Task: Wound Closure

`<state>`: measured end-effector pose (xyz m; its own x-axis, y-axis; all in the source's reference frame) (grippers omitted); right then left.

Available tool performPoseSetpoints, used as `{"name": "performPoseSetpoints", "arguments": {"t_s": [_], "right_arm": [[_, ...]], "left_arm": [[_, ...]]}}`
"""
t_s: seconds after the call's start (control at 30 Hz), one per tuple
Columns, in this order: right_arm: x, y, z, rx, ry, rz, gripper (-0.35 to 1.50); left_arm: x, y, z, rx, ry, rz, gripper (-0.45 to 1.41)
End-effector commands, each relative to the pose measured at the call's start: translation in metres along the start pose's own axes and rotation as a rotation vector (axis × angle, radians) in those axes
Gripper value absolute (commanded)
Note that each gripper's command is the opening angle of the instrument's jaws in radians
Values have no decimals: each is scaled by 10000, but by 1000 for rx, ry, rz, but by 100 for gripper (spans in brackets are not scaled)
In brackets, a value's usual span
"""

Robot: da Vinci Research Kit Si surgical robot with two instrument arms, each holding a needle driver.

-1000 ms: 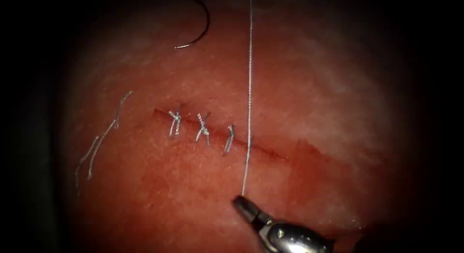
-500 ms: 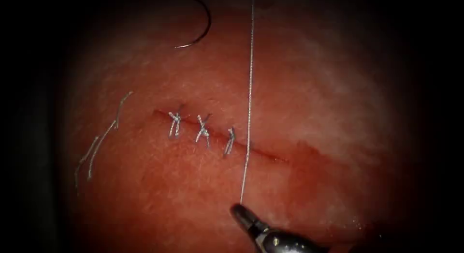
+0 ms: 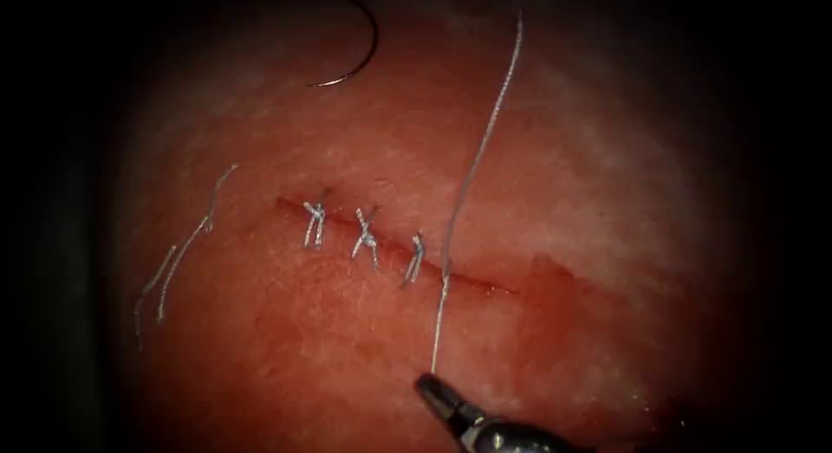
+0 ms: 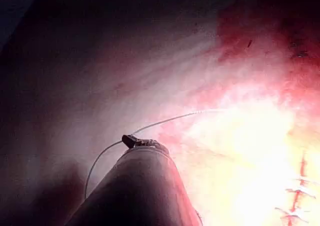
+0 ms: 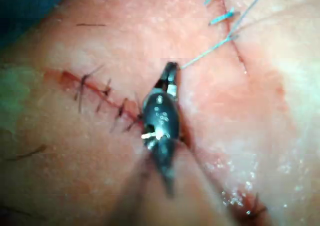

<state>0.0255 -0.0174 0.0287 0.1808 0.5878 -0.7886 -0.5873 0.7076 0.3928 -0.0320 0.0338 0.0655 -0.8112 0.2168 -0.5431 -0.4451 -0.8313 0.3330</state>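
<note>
Endoscope: right pincer (image 3: 426,384) closed on thread (image 3: 472,171) below cut (image 3: 472,280); needle (image 3: 360,46) lies free on tissue (image 3: 607,202), far side. Left wrist: left pincer (image 4: 131,140) apparently grips thread. Pull evenly; avoid tearing.

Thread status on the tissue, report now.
Right tool shut on thread below the cut. Left tool grips thread too. Needle free on tissue, top left. Three stitches tied.

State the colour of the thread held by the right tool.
Pale blue-grey, seen best in the right wrist view: the thread runs from the right tool to the cut.
</note>
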Motion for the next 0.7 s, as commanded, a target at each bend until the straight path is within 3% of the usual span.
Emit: {"name": "performPoseSetpoints", "arguments": {"t_s": [0.03, 0.07, 0.17, 0.3, 0.37, 0.53, 0.7], "right_arm": [[-6, -16, -2, 4, 1, 8, -20], [-4, -17, -3, 4, 3, 9, 0], [0, -16, -5, 5, 8, 13, 36], [9, -15, -8, 7, 10, 20, 110], [13, -14, -9, 14, 8, 23, 128], [27, -11, -16, 32, 18, 70, 145], [44, -3, -28, 61, 23, 83, 143]], "left_arm": [[1, 16, -4, -15, 0, -6, -45], [2, 25, -16, -26, -1, -8, -45], [2, 47, -46, -58, 6, -22, -45], [-2, 68, -87, -77, 22, -47, -45], [-5, 78, -109, -90, 39, -58, -45], [-8, 104, -154, -119, 83, -80, -45], [-9, 134, -189, -132, 114, -85, -45]]}}
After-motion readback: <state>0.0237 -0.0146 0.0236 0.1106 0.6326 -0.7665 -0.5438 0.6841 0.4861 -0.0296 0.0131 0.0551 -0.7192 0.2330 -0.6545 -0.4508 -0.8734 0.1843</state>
